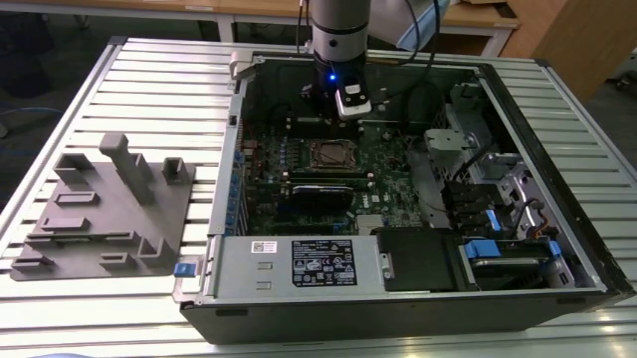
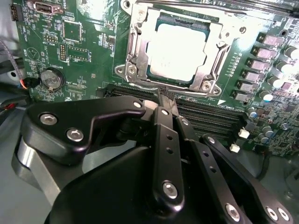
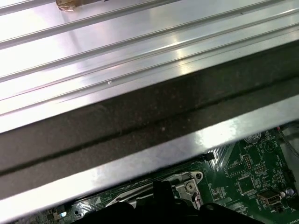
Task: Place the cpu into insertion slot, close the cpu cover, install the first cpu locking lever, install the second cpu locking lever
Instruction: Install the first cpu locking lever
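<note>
Overlapping cpu cover [image 2: 136, 56] edge: gripper [image 2: 164, 99]

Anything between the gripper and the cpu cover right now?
Nothing visible. In the second wrist view the gripper has its tip right at the edge of the cpu cover, which frames the cpu; no cable or part lies between them.

You see the ribbed metal worktop [image 3: 117, 42], the computer case's dark wall [image 3: 140, 126], green motherboard [image 3: 247, 172] and the insertion slot's [image 3: 189, 185] silvery corner.
</note>
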Motion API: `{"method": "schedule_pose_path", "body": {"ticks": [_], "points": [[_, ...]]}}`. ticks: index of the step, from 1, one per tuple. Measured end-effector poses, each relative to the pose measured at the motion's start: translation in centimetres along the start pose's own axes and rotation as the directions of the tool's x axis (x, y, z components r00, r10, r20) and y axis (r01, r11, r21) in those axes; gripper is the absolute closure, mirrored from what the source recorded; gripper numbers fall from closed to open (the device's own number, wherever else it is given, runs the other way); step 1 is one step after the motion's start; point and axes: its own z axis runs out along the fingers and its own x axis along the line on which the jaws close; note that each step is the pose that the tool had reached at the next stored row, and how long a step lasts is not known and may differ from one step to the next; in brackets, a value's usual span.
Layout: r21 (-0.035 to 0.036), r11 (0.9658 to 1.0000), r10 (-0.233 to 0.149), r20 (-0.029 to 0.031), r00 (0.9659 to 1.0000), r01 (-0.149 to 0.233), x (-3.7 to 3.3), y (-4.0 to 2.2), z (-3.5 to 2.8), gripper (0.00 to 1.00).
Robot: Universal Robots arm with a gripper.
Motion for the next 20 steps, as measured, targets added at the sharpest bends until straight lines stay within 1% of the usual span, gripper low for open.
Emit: {"method": "schedule_pose_path", "body": {"ticks": [3, 5, 6, 7, 11, 12, 13, 14, 18, 19, 20], "points": [[0.0007, 1.0000, 0.000, 0.0001, 1.0000, 0.000, 0.00, 0.00, -0.01, 0.89], [0.0119, 0.9999, -0.001, 0.0039, 1.0000, 0.001, 0.00, 0.00, -0.02, 0.89], [0.0188, 0.9998, -0.002, 0.0064, 1.0000, 0.002, 0.00, 0.00, -0.01, 0.89], [0.0275, 0.9996, -0.003, 0.0094, 1.0000, 0.003, -0.01, 0.00, -0.01, 0.89], [0.0669, 0.9977, -0.008, 0.0228, 0.9997, 0.007, -0.05, -0.07, -0.01, 0.89], [0.0738, 0.9972, -0.009, 0.0252, 0.9996, 0.007, -0.07, -0.14, -0.01, 0.89], [0.0776, 0.9970, -0.010, 0.0263, 0.9996, 0.008, -0.09, -0.19, -0.03, 0.89], [0.0791, 0.9968, -0.010, 0.0265, 0.9996, 0.008, -0.09, -0.21, -0.03, 0.89], [0.0814, 0.9966, -0.010, 0.0276, 0.9996, 0.008, -0.10, -0.20, -0.02, 0.89], [0.0818, 0.9966, -0.010, 0.0265, 0.9996, 0.008, -0.10, -0.20, -0.02, 0.89], [0.0833, 0.9965, -0.010, 0.0221, 0.9997, 0.008, -0.10, -0.19, -0.01, 0.89]]}}
